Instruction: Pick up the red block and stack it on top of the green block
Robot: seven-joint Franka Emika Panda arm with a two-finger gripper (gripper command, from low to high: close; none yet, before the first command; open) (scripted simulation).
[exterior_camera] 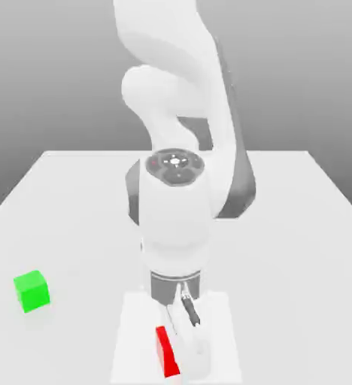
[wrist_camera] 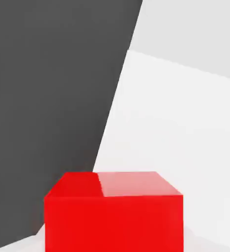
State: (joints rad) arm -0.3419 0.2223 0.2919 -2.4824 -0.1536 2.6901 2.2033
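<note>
Arm is seen bent low over the near edge of the white table [exterior_camera: 284,225] in the exterior view. The gripper [exterior_camera: 180,342] is down at the red block [exterior_camera: 166,352], jaws pressed in on it; the block is pinched, still resting at table level by the look of it. Only a narrow strip of red is visible beside the finger, the rest being hidden by the hand.

In the hand view the red block [wrist_camera: 114,211] is seen close up, squared to the camera.

The green block [exterior_camera: 32,291] is noted well apart, toward the exterior view's left, untouched.

Risks judged from here:
- Grip may be shallow or off-centre; block could be twisted or dropped on lift.
- A long sideways carry is needed; slip could be caused by a fast swing.
- Misalignment over the green block would leave the red one overhanging, or the green cube could be knocked aside on descent.
</note>
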